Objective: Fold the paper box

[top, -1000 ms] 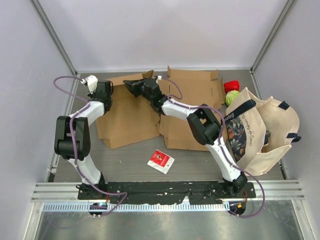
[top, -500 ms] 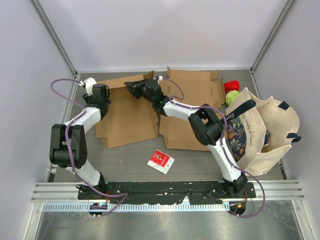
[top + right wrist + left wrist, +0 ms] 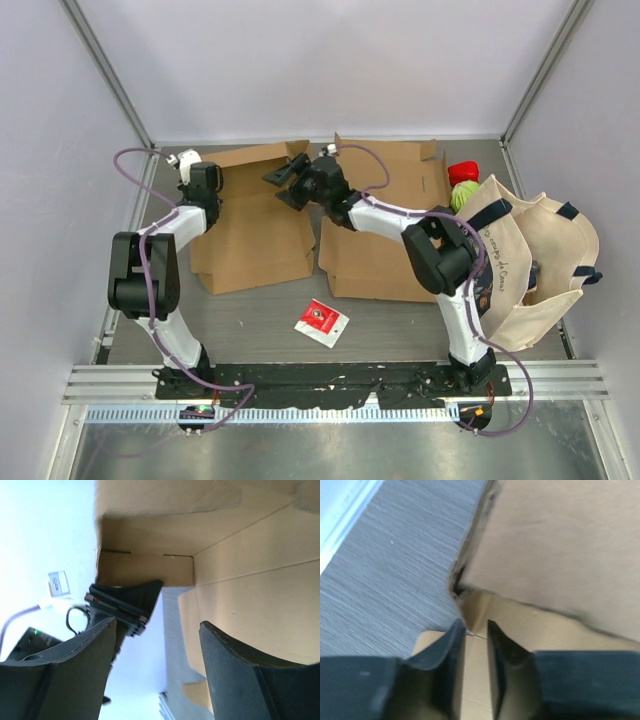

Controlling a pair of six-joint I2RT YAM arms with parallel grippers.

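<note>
The paper box point(image 3: 250, 235) is a brown cardboard blank lying at the back left of the table, its rear flap raised. My left gripper point(image 3: 207, 186) is at the box's back left corner. In the left wrist view its fingers point(image 3: 476, 627) stand a narrow gap apart over the cardboard point(image 3: 560, 545), by a torn corner fold, with nothing clamped that I can see. My right gripper point(image 3: 283, 180) hovers at the rear flap's right end. In the right wrist view it point(image 3: 157, 630) is wide open and empty, with the box wall point(image 3: 240, 545) beside it and the left gripper's black fingers point(image 3: 125, 605) beyond.
A second flat cardboard blank point(image 3: 385, 215) lies to the right of the box. A cream tote bag point(image 3: 525, 260) fills the right side, with a red and green object point(image 3: 462, 175) behind it. A red packet point(image 3: 321, 322) lies near the front. Walls close the back and sides.
Both grippers were shut a second ago. The right one has opened wide and shifted slightly right off the rear flap. The left one opened, then narrowed again, staying at the corner.
</note>
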